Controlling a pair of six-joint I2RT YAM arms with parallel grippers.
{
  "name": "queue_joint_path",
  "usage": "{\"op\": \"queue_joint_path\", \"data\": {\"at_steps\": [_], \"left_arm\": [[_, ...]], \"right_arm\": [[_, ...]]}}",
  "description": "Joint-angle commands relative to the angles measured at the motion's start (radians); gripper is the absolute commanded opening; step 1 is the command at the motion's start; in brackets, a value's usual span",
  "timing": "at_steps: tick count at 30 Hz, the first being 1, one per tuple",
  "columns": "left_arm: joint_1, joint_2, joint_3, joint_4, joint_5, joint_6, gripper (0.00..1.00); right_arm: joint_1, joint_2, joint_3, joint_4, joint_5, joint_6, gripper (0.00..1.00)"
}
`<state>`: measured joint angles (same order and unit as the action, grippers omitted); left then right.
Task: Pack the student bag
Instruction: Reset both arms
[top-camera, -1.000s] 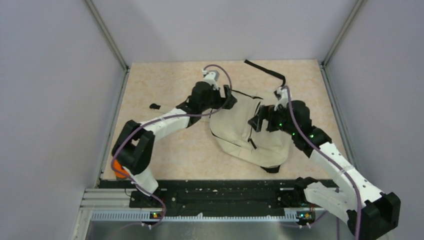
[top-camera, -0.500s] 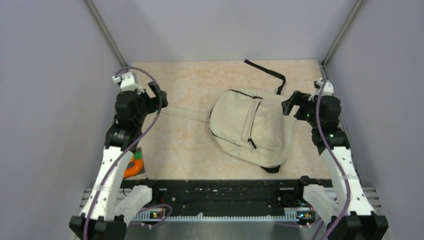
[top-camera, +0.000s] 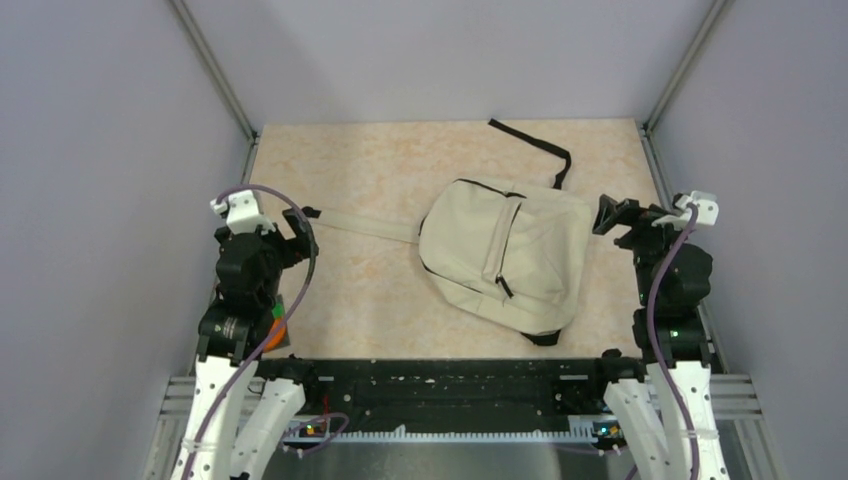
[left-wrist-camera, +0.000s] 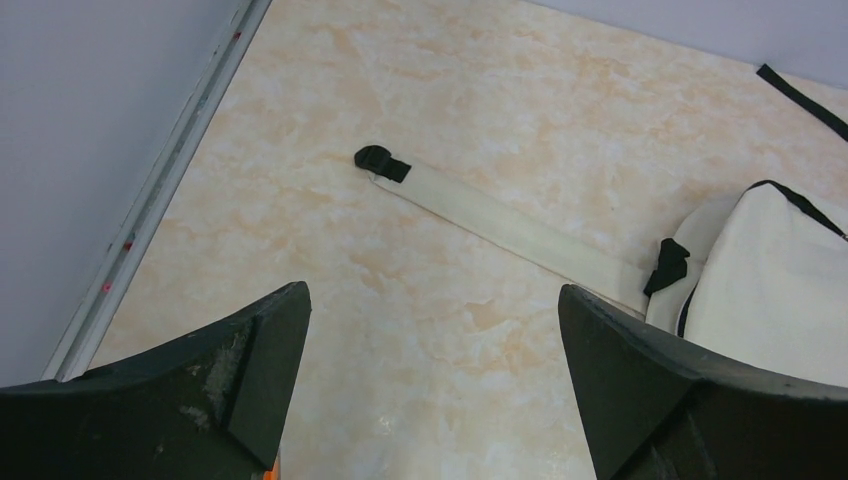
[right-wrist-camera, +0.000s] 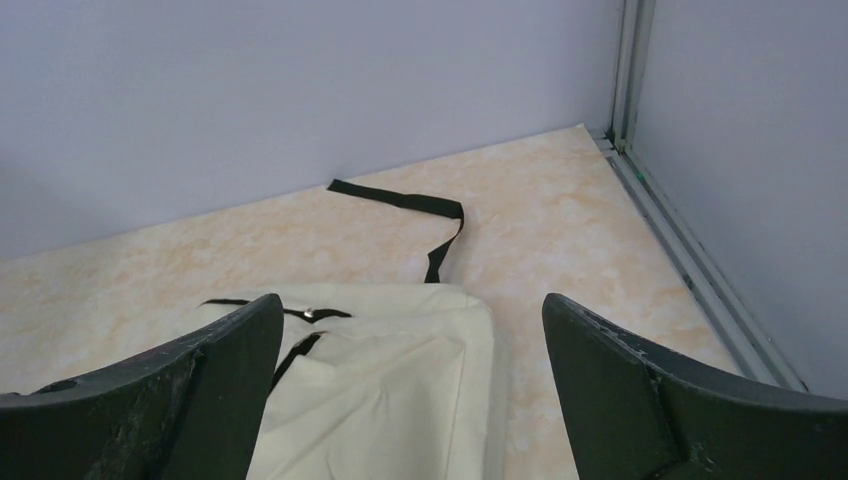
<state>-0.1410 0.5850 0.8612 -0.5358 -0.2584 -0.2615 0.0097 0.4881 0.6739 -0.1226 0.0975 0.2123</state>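
Right of centre on the counter (top-camera: 380, 170), student bag (top-camera: 500, 255) lying flat, beige strap (top-camera: 365, 225) trailing toward the counter's left edge, left end effector (left-wrist-camera: 432, 298) spread wide, empty, near that edge, right end effector (right-wrist-camera: 412, 300) spread, empty, near the counter's right edge

text: none legible | labels: none | brands: none | numbers: none

Plain grey walls (top-camera: 450, 50), beige marbled tabletop (top-camera: 370, 290)
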Motion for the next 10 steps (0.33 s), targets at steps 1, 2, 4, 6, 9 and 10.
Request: {"op": "queue_joint_path", "data": {"at_steps": [1,2,4,6,9,10], "left_arm": [[0.003,0.002,0.004,0.031,-0.037,0.022,0.98],[0.003,0.002,0.004,0.033,-0.037,0.023,0.98],[0.003,0.002,0.001,0.037,-0.033,0.025,0.98],[0.002,0.003,0.000,0.040,-0.025,0.027,0.98],[0.003,0.003,-0.006,0.041,-0.026,0.028,0.98],[0.002,0.003,-0.010,0.045,-0.027,0.030,0.98]], "right_arm": [[-0.007,0.014,-0.001,0.033,0.033,-0.014,0.99],[-0.005,0.019,0.001,0.031,0.034,-0.013,0.99],[-0.006,0.028,0.008,0.021,0.035,-0.014,0.99],[-0.006,0.028,0.009,0.020,0.040,-0.014,0.99],[-0.005,0.037,0.011,0.016,0.045,-0.008,0.99],[-0.005,0.042,0.014,0.012,0.043,-0.008,0.99]]}}
